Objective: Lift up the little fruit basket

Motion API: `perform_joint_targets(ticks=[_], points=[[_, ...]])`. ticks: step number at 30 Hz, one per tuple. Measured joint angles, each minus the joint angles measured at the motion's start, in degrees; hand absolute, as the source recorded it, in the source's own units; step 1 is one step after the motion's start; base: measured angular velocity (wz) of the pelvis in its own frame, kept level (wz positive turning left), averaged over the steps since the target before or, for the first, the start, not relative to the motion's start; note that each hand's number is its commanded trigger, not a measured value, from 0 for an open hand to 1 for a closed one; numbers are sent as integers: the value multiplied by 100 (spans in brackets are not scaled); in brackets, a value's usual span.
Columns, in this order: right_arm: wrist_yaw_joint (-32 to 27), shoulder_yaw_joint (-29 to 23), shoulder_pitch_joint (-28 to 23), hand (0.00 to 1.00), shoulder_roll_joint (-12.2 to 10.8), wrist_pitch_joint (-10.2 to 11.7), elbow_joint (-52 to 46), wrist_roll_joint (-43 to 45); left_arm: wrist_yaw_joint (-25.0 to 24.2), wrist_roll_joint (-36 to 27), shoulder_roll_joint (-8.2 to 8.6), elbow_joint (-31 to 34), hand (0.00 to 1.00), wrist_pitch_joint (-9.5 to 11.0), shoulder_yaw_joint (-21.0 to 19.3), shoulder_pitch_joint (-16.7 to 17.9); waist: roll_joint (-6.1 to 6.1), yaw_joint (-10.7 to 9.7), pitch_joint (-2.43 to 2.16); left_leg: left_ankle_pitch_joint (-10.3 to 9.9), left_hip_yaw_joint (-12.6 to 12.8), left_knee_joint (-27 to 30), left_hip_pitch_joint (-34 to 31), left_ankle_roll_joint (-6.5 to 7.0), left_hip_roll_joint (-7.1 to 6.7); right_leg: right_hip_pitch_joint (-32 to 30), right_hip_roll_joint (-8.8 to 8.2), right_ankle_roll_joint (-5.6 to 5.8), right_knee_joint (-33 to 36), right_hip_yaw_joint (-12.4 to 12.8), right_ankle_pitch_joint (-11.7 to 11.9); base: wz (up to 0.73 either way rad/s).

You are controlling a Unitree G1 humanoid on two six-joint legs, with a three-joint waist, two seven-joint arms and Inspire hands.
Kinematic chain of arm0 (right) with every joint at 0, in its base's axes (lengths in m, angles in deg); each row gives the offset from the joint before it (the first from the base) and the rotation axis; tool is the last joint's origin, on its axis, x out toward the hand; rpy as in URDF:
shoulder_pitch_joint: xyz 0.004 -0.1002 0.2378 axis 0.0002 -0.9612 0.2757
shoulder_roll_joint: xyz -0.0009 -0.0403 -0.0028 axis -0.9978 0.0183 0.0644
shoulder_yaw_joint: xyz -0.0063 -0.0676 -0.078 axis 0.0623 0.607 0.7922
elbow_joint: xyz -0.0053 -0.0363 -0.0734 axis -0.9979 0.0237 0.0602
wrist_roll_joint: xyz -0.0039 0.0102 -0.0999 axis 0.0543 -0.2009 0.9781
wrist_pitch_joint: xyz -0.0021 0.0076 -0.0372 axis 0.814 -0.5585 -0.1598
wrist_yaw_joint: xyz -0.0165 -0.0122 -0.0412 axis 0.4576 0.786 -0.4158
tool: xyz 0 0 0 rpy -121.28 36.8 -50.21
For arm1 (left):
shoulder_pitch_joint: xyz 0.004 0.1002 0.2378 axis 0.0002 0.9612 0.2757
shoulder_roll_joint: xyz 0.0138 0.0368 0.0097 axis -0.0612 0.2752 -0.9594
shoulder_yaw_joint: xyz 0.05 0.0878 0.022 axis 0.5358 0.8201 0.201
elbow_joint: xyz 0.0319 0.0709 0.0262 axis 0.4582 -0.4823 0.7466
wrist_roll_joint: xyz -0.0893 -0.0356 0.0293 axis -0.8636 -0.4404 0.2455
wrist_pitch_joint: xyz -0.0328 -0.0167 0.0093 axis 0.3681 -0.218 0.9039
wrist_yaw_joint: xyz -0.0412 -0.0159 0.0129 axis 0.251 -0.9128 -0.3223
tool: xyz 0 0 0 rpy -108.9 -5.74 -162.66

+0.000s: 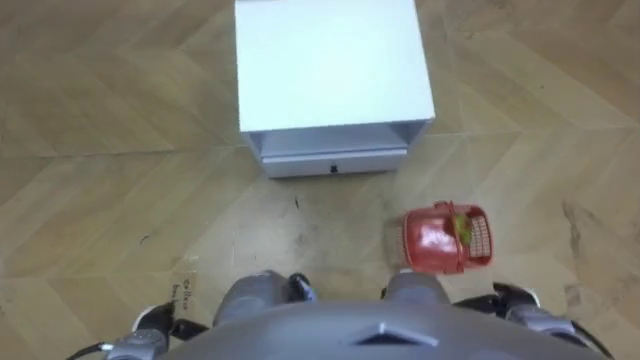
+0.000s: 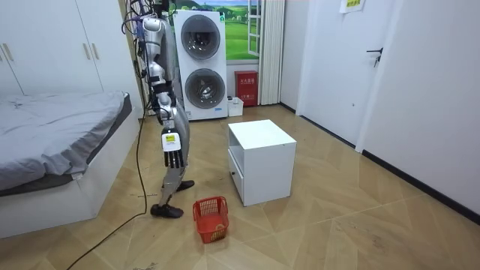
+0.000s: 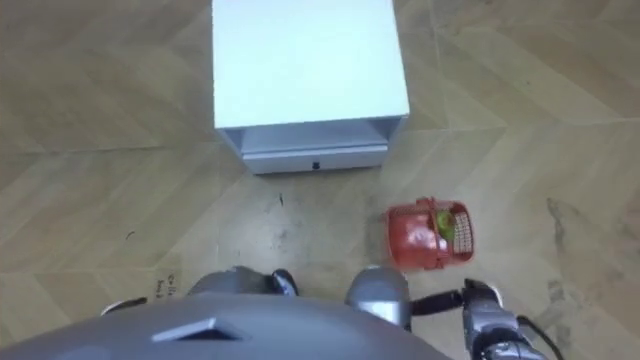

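Observation:
The red plastic fruit basket stands on the wooden floor, just ahead of me and to my right, with something green and yellow inside. In the room view the basket lies near my feet, on the side facing the camera. I stand upright facing the white cabinet. My right hand hangs at my side with straight fingers, well above the basket and holding nothing; it also shows low at the edge as the right hand. My left hand hangs at the lower left.
A white cabinet with a drawer at its base stands in front of me. A bed lies behind me. Stacked washing machines and wardrobes stand at the back wall. Open floor surrounds the basket.

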Motion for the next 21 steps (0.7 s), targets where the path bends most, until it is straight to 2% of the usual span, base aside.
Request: perform_joint_targets(ticks=[1,2,3,4,5,7,8,9,10,11,12,13,14,17,18,19,21], points=[[-101,0,288,0,44,161,-18,-265,9,-24,-12,-8,0,-7,-37,-45,-38,76,-34,-49,59,288,-307,23,73,127,-18,-32,281,-32,181,-44],[-141,-3,457,0,64,257,-29,-348,14,-32,-13,-14,0,-8,-36,-84,-55,74,-38,-71,65,438,-489,50,120,224,-16,-46,269,-72,284,-31],[-239,-2,805,0,83,403,-53,-486,34,-124,-14,-15,0,-8,-37,-185,-41,84,-30,-83,81,699,-882,71,245,389,-9,-42,123,-106,481,-20],[-361,10,1111,0,64,522,-175,-612,90,-128,-33,-13,0,-8,-37,-354,-13,109,-5,-89,71,996,-1297,86,388,486,9,50,-95,-145,592,-17],[-408,13,1268,0,41,574,-239,-659,149,-144,-63,-16,0,-1,-28,-456,-41,122,-10,-92,61,1141,-1524,93,421,524,-14,100,-177,-172,621,0],[-606,-5,1805,0,28,725,-208,-701,458,-309,-219,-231,0,147,119,-946,-190,82,4,-219,-37,2071,-2494,196,504,674,-47,200,-409,-153,624,30],[-648,-6,1949,0,52,742,-229,-710,521,-388,-253,-260,0,196,192,-1075,-215,104,18,-286,-70,2380,-2785,212,523,659,-66,207,-402,-131,583,37],[-699,-10,2170,0,141,808,-315,-700,627,-525,-275,-314,0,275,319,-1301,-221,91,39,-424,-113,3066,-3351,281,599,558,-75,352,-144,-19,-46,36],[-753,-14,2270,0,213,857,-459,-682,700,-789,-280,-388,0,337,452,-1458,-228,77,53,-536,-169,3660,-3800,333,609,416,-114,367,359,41,-928,39],[-768,-14,2279,0,228,877,-502,-687,729,-922,-291,-438,0,369,529,-1483,-241,70,63,-597,-178,3916,-3970,348,607,347,-158,325,652,68,-1249,32],[-805,-14,2242,0,236,877,-600,-699,741,-1101,-308,-581,0,397,561,-1505,-265,68,101,-734,-191,4386,-4202,359,602,189,-262,236,1351,160,-1664,28],[-829,-10,2149,0,245,879,-746,-728,790,-1133,-342,-638,0,390,742,-1481,-258,11,149,-873,-216,4788,-4386,364,579,33,-359,141,2052,210,-1803,32],[-876,-1,2125,0,270,883,-814,-776,847,-1141,-401,-700,0,400,1042,-1412,-268,-14,199,-996,-216,5158,-4584,380,562,-201,-424,133,2752,345,-1817,31],[-1024,-11,2097,0,392,891,-947,-919,923,-1144,-431,-844,0,459,1327,-1393,-285,-39,218,-1156,-199,5857,-5090,525,503,-619,-472,134,3926,625,-1819,41],[-1073,-8,2077,0,395,968,-999,-912,948,-1153,-438,-975,0,489,1473,-1400,-293,-158,222,-1217,-195,6175,-5271,605,391,-624,-509,126,4379,627,-1830,64],[-1072,-4,2073,0,395,1076,-1009,-892,1004,-1154,-422,-1024,0,495,1618,-1384,-304,-213,228,-1309,-162,6494,-5404,680,374,-624,-522,98,4779,689,-1845,58],[-1048,25,2072,0,395,1198,-1025,-889,1015,-1147,-414,-1028,0,584,1752,-1332,-329,-210,239,-1418,-112,6893,-5575,697,356,-620,-538,29,5296,799,-1907,30]])
